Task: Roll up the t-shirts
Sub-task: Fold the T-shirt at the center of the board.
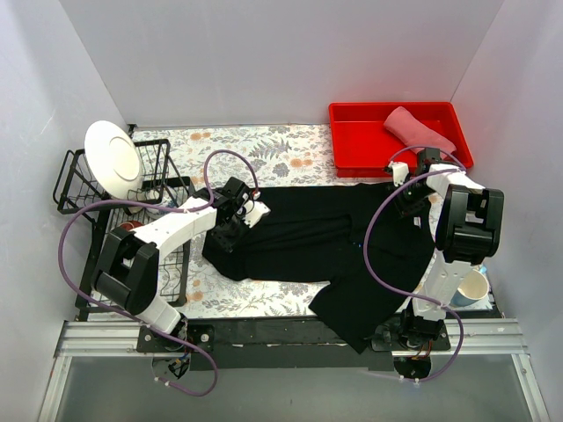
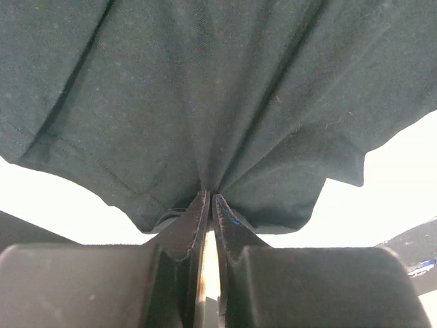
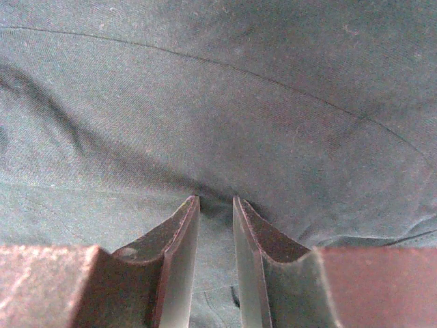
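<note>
So this looks like the very start of the roll on the black shirt [image 1: 317, 242]. It's spread sideways across the flowery table [image 1: 264, 145], with one corner flopping over the near edge between the two arm bases. The left gripper [image 2: 212, 201] is clamped tight on the shirt's left end. In its wrist view the cloth fans up out of the closed tips, and the hem around it hangs free with bright background under it, so that end seems to be lifted a bit. The right gripper [image 3: 215, 205] sits at the far-right end of the same shirt with its jaws narrow. There's only a thin gap, but no cloth is caught in it, so I read that as not gripping the shirt, unlike the left one. The pink shirt [image 1: 418, 127] is lying in the red bin [image 1: 352, 149] at the back right, not touched by either arm, so it isn't part of this step. My guess for the next move is that both ends need to come up and over together and evenly, otherwise the fold goes crooked. That dangling corner probably also has to be pulled back onto the table before a tidy roll is possible.
</note>
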Controlling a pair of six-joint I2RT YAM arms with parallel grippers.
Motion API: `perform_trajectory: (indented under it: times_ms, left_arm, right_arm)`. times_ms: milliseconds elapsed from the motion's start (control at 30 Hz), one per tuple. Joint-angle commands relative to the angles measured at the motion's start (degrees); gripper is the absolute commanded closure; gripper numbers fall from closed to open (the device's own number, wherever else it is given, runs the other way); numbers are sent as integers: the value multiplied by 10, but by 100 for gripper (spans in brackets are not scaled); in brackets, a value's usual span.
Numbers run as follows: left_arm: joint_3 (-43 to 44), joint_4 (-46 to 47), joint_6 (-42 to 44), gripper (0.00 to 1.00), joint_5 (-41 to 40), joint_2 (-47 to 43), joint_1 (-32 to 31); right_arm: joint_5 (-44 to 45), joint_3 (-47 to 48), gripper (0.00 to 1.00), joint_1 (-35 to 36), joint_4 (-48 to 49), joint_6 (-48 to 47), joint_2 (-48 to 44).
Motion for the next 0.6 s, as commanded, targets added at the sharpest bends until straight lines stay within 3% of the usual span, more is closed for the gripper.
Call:
perform_trajectory:
  times_ms: [0,167,400,567]
  left_arm:
    - [12,-20,7,96,-22,1,4]
    - [4,-30,11,93,1,-2,5]
    - [13,-26,4,78,8,5,5]
    - [58,6,-12,77,-46,25,6]
  right_arm:
    - [26,0,65,-6,24,-5,38]
    - [23,23,65,-12,18,-10,37]
    - [15,65,66,-21,20,-10,52]
    - [-7,130,67,-21,-40,-42,60]
